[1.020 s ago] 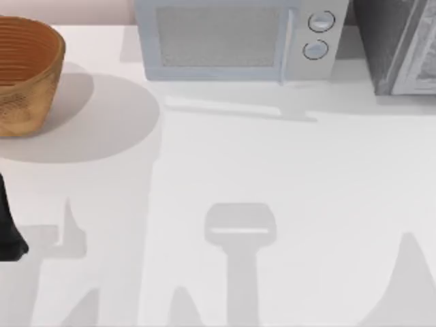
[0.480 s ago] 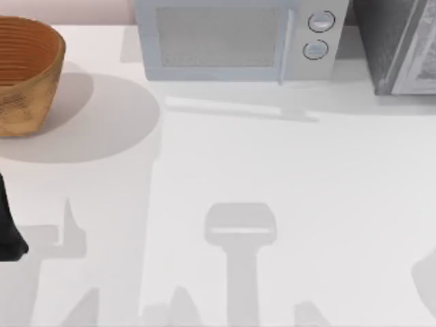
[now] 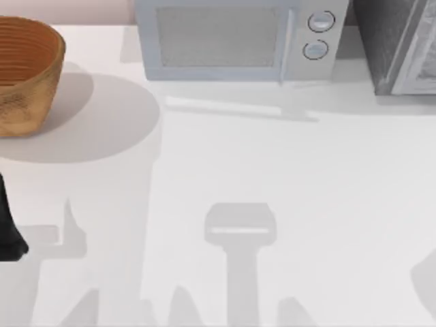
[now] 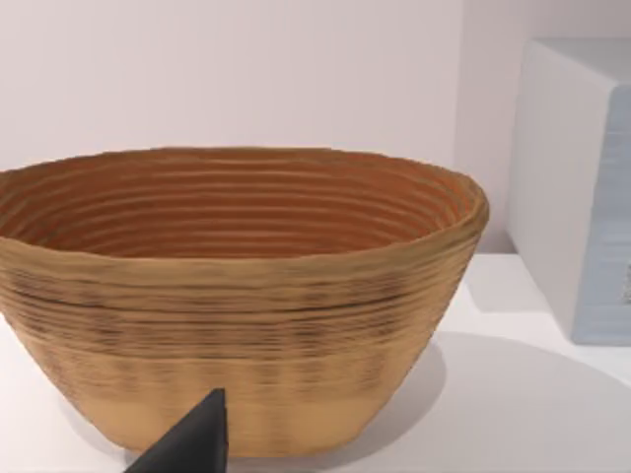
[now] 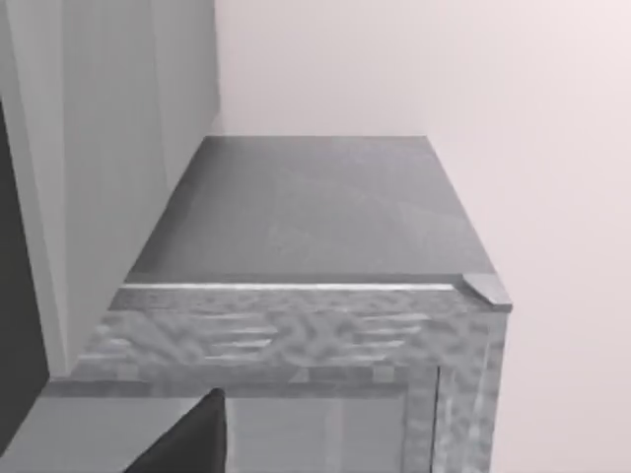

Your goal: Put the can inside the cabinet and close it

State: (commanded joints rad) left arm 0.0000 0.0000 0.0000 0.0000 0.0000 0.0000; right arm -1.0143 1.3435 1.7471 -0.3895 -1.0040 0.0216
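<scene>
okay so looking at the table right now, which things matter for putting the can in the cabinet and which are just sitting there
For the job: cabinet, at the table's far right.

Just sitting there: basket at far left; microwave at the back; left arm at the left edge.

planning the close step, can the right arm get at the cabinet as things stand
Probably yes. The right wrist view looks straight onto the cabinet from above its top, with nothing between. In the top view the cabinet stands at the table's far right corner, bare tabletop before it.
</scene>
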